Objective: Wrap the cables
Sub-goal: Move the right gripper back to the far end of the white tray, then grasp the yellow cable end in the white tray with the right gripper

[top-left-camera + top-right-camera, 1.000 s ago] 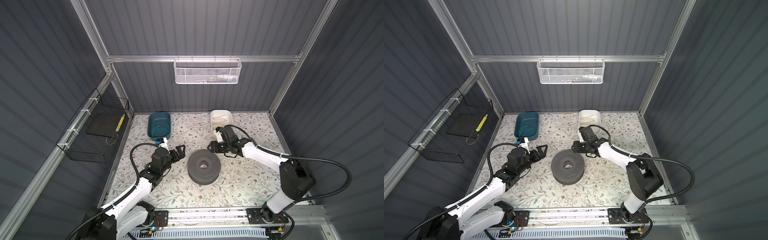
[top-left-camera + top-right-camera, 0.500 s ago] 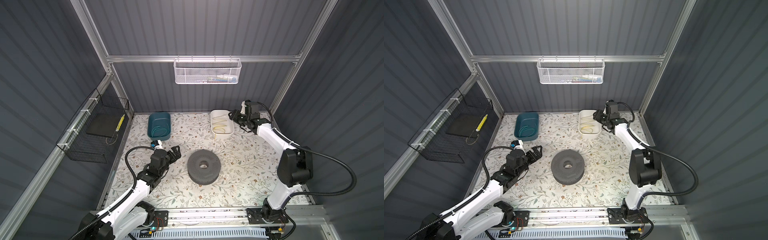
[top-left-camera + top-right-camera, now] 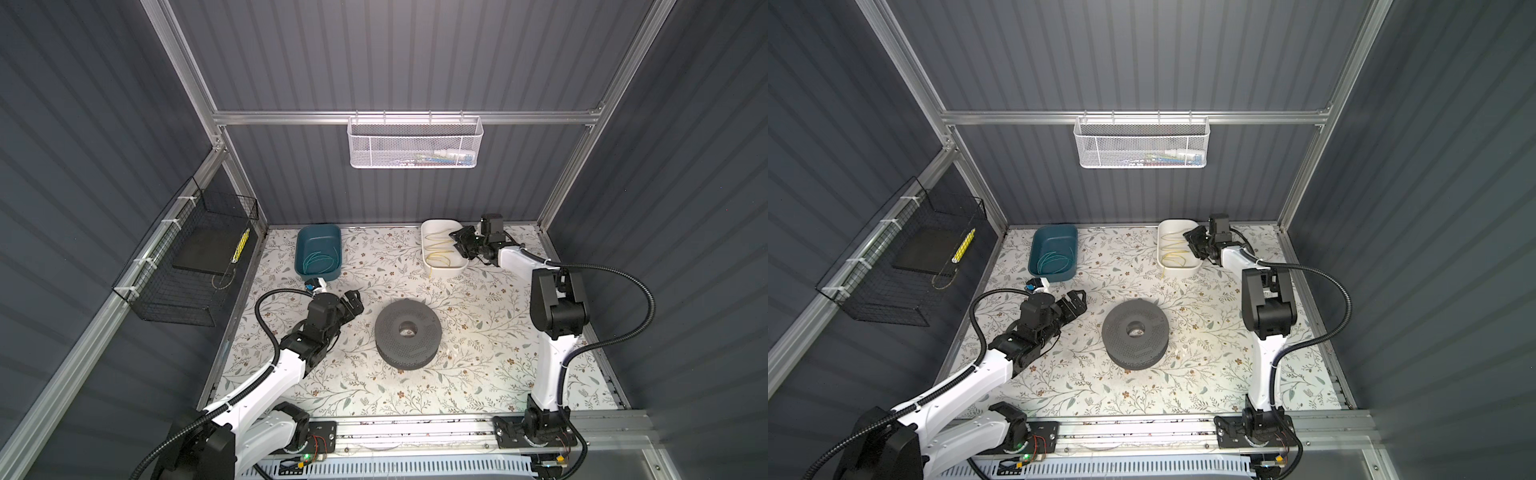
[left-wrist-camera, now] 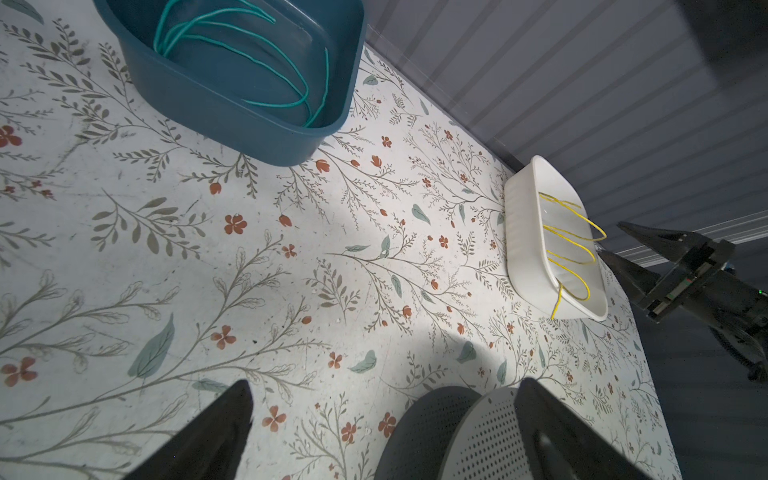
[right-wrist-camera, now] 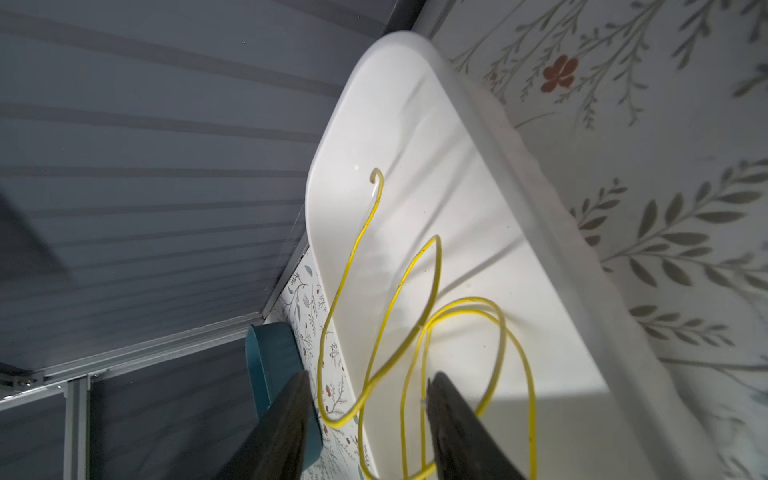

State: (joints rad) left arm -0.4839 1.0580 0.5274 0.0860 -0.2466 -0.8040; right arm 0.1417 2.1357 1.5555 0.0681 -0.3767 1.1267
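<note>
your right jaws, half open and nearer, straddle the thin bright yellow wire [image 5: 432,316] looping along the white plastic tub [image 5: 415,104]; left jaws gape wide, empty, well apart.

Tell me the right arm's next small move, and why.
Probably ease the right gripper a little deeper into the white tray and close on the yellow cable. Its jaws stand apart with the cable's loose loops lying between them, not pinched. Most of the cable lies in the tray, so it likely has to be lifted out before any wrapping.
</note>
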